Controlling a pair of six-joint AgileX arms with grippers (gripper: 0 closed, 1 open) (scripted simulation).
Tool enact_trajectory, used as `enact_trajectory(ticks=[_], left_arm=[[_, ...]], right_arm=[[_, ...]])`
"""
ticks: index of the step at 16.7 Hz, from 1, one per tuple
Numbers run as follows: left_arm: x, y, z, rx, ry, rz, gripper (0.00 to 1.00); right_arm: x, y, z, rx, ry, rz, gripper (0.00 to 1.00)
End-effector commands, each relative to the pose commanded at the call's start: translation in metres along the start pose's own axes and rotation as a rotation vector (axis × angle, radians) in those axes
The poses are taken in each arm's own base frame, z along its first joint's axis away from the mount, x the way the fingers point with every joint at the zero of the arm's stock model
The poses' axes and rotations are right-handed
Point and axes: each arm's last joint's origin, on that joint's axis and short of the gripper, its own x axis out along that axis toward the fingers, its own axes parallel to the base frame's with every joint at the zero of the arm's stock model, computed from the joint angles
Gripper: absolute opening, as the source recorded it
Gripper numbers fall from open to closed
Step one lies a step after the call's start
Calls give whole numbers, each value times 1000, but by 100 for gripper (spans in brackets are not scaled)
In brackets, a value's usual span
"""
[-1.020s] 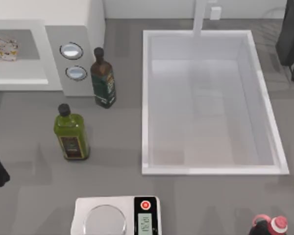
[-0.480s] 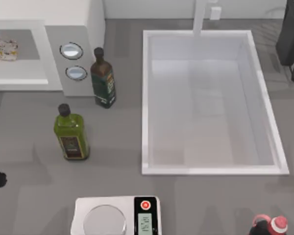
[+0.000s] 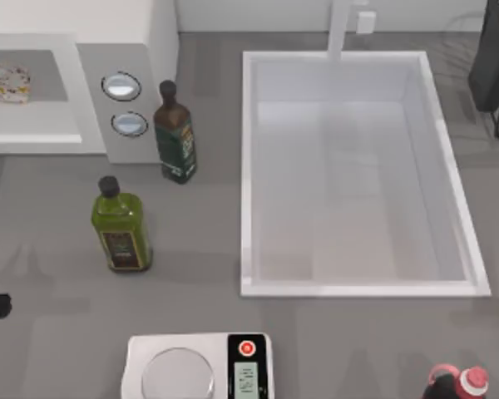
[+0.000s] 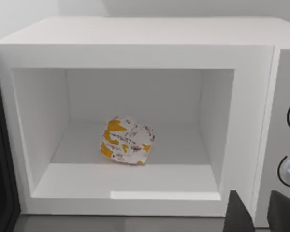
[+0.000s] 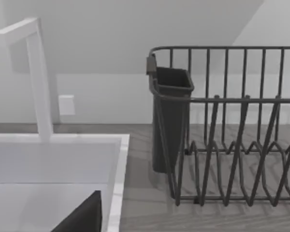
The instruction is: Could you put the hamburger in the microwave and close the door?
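Now the hamburger (image 4: pixel 127 146) sits inside the microwave (image 4: pixel 135 48), in the middle of its floor, the door (image 4: pixel 0 159) swung open, left gripper (image 4: pixel 261 212) just in front of the microwave with fingers a little apart, right arm parked near the dish rack (image 5: pixel 232 145).

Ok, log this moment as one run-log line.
hamburger: inside microwave | door: open | left gripper: empty, in front of microwave | right arm: parked by dish rack

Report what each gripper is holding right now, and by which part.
Nothing is held. The hamburger lies free on the microwave floor, and the left gripper hangs empty outside the opening. The right arm is parked near the dish rack.
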Motion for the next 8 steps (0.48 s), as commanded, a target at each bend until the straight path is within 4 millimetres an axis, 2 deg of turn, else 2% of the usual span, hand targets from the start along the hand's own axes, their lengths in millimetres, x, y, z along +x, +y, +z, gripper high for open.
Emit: enact_trajectory(ticks=[8], left_arm=[[0,0,0,0,0,0,0]], right_arm=[[0,0,0,0,0,0,100]])
